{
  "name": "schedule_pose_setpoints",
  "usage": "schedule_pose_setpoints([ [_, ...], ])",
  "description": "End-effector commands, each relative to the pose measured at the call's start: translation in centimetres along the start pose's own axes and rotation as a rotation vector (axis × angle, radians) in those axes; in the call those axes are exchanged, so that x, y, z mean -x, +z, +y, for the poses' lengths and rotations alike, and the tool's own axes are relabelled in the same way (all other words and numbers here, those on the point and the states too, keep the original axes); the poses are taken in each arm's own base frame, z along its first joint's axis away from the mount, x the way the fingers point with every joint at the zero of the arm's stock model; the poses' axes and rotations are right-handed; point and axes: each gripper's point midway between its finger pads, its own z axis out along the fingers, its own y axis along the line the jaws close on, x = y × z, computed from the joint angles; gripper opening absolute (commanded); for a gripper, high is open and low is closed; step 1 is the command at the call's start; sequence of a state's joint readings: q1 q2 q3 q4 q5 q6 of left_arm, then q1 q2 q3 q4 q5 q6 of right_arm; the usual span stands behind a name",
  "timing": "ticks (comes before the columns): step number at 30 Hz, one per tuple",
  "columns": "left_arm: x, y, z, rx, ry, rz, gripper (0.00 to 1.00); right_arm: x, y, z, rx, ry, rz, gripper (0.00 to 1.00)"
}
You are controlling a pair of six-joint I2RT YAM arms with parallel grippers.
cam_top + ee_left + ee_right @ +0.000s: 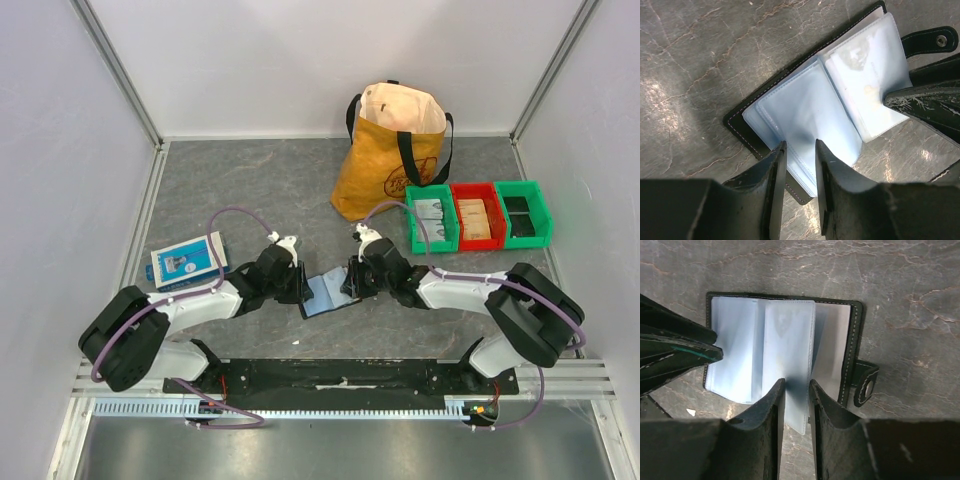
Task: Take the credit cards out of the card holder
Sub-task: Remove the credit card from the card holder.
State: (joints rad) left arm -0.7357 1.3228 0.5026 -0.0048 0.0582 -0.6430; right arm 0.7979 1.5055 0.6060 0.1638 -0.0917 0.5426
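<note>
The black card holder point(325, 293) lies open on the grey table between my two grippers. Its clear, pale blue plastic sleeves point(805, 110) are fanned out. A pale card shape shows faintly in one sleeve point(867, 75); no orange card is visible. The snap tab point(867, 385) sticks out at one side. My left gripper point(800, 150) stands over the holder's near edge point(740, 130), jaws a narrow gap apart with sleeve edges between them. My right gripper point(797, 387) stands over the opposite edge, jaws narrowly apart over one sleeve point(790, 340) that overhangs the holder's rim point(856, 340).
A blue-and-white flat box point(188, 260) lies at the left. A yellow paper bag point(392, 150) stands at the back. To its right stands a row of green point(432, 217), red point(477, 215) and green point(523, 213) bins. White walls enclose the table.
</note>
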Motion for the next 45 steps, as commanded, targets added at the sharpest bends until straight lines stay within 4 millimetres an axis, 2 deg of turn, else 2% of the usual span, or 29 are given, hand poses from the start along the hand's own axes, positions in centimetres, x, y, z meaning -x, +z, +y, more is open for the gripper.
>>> schedule_pose_setpoints([
  [1, -2.0, 0.1, 0.6, 0.016, -0.026, 0.049, 0.35, 3.2, -1.1, 3.8, 0.132, -0.02, -0.087, 0.31],
  [7, -1.8, -0.3, 0.1, -0.007, -0.05, 0.033, 0.34, 4.4, -2.3, 7.2, 0.254, -0.048, -0.1, 0.32],
  [12, -1.1, -0.9, -0.6, -0.044, -0.082, -0.018, 0.34, 3.4, -1.8, 9.5, 0.34, -0.056, -0.061, 0.37],
  [15, -0.6, -1.4, -0.7, -0.052, -0.098, -0.051, 0.34, 2.7, -1.4, 9.9, 0.345, -0.062, -0.043, 0.38],
  [19, -0.6, -1.8, -0.3, -0.043, -0.11, -0.075, 0.35, 2.7, -1.1, 8.7, 0.274, -0.063, -0.048, 0.38],
  [21, -0.6, -2.0, -0.2, -0.044, -0.116, -0.08, 0.35, 2.8, -0.9, 7.3, 0.198, -0.081, -0.052, 0.38],
  [26, -0.1, -3.1, -0.3, -0.039, -0.122, -0.107, 0.41, 3.0, -1.0, 5.8, 0.13, -0.102, -0.07, 0.38],
  [32, 2.4, -4.9, -2.3, -0.115, -0.116, -0.187, 0.41, 3.3, -0.2, 5.4, 0.161, -0.079, -0.068, 0.38],
  [37, 3.1, -3.8, -4.1, -0.172, -0.117, -0.169, 0.34, 4.5, -0.2, 5.5, 0.285, -0.009, -0.086, 0.39],
  [40, 3.2, -2.5, -4.2, -0.169, -0.119, -0.15, 0.32, 4.6, 0.0, 5.5, 0.337, 0.018, -0.067, 0.38],
  [45, 1.8, -0.9, -3.2, -0.13, -0.128, -0.099, 0.29, 3.9, 1.0, 4.4, 0.358, 0.068, -0.041, 0.38],
])
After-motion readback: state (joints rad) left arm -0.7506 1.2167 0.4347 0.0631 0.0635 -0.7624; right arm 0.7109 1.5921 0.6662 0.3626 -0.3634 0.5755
